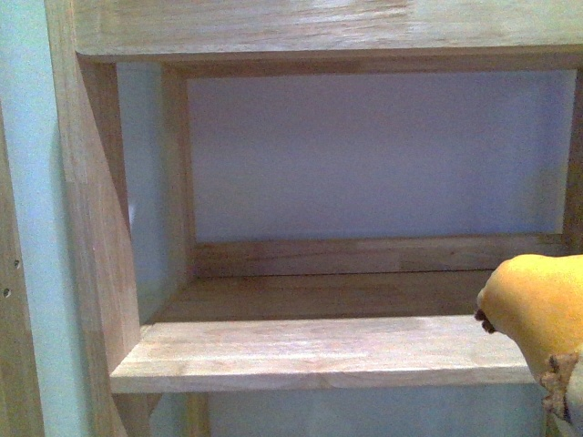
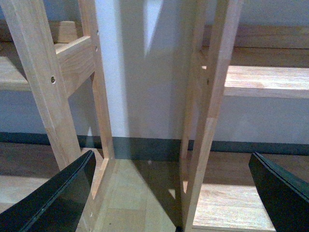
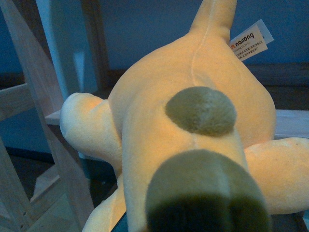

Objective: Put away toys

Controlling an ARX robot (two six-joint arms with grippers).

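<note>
An orange-yellow plush toy (image 1: pixel 537 309) hangs at the lower right of the front view, level with the front edge of the wooden shelf board (image 1: pixel 319 350). In the right wrist view the plush toy (image 3: pixel 193 121) fills the frame, with olive-brown patches and a white label (image 3: pixel 248 43). My right gripper is shut on it, and its fingers are hidden under the fabric. My left gripper (image 2: pixel 169 203) is open, low down between wooden shelf legs (image 2: pixel 207 121). Its black fingers (image 2: pixel 53 203) are wide apart and hold nothing.
The shelf compartment has a pale back wall (image 1: pixel 373 155), a wooden left upright (image 1: pixel 91 228) and a board above (image 1: pixel 319 27). In the left wrist view, a wooden floor (image 2: pixel 135 193), a dark skirting board (image 2: pixel 145 147) and another low shelf (image 2: pixel 260 79) show.
</note>
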